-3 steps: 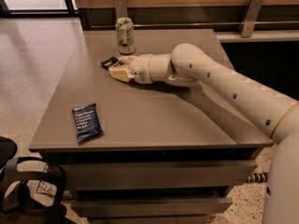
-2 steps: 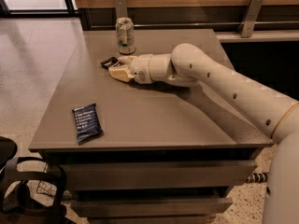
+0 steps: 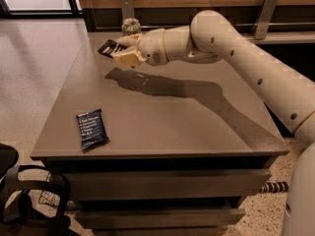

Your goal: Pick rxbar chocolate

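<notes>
Above the table [image 3: 172,127], gripper [image 3: 124,52] around rxbar chocolate [image 3: 108,48]

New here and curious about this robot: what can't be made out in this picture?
Camera view:
- can: lower part hidden behind the tool, which holds the rxbar chocolate above the table's far left; label blurred.
- rxbar chocolate: one end covered by the tool's fingers; lettering too small.
- blue bar: text too small.
- robot body: cut off by right edge.

Grey table [image 3: 187,127] on glossy pale floor [image 3: 34,68]
</notes>
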